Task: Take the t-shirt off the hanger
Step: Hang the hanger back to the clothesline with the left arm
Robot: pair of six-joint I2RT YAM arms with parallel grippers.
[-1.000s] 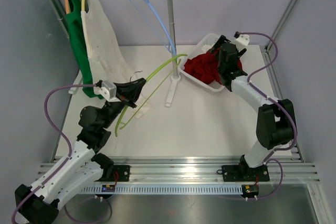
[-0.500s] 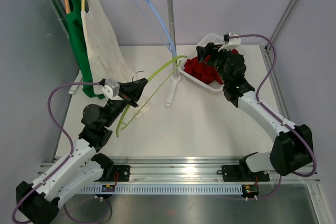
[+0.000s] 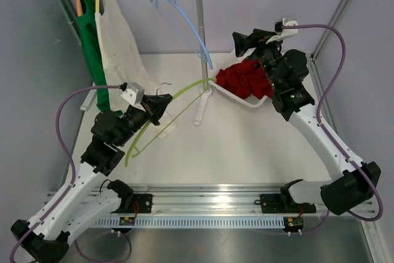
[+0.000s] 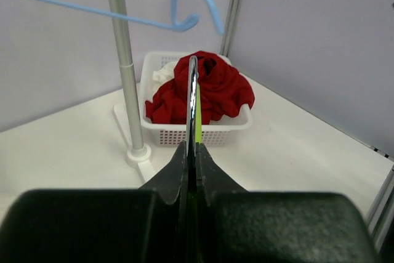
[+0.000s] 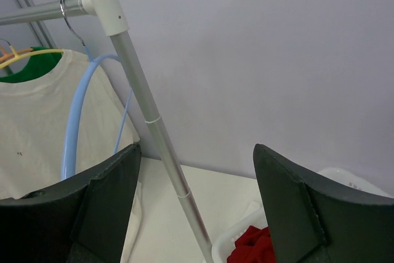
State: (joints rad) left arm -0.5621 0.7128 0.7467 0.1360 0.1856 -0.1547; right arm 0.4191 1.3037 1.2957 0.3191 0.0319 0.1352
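Observation:
My left gripper (image 3: 161,104) is shut on the neck of a lime-green hanger (image 3: 180,93), which is bare and slants from the gripper toward the basket. In the left wrist view its metal hook (image 4: 192,87) rises straight out of the closed left gripper (image 4: 192,149). The red t-shirt (image 3: 245,79) lies bunched in the white basket (image 3: 237,98), also seen as the red t-shirt (image 4: 217,89) beyond the hook. My right gripper (image 3: 240,41) hangs open and holds nothing, raised above the basket and facing the rack; the right gripper (image 5: 196,149) frames the rack pole.
A clothes rack with its upright pole (image 3: 199,41) stands mid-table. On its bar hang a bare blue hanger (image 3: 184,20), a white t-shirt (image 3: 120,41) and a green t-shirt (image 3: 91,35). Walls close in on the left and right.
The right arm has lifted out of the basket and swung up toward the rack, leaving the red t-shirt behind. The left arm has barely moved with the green hanger.

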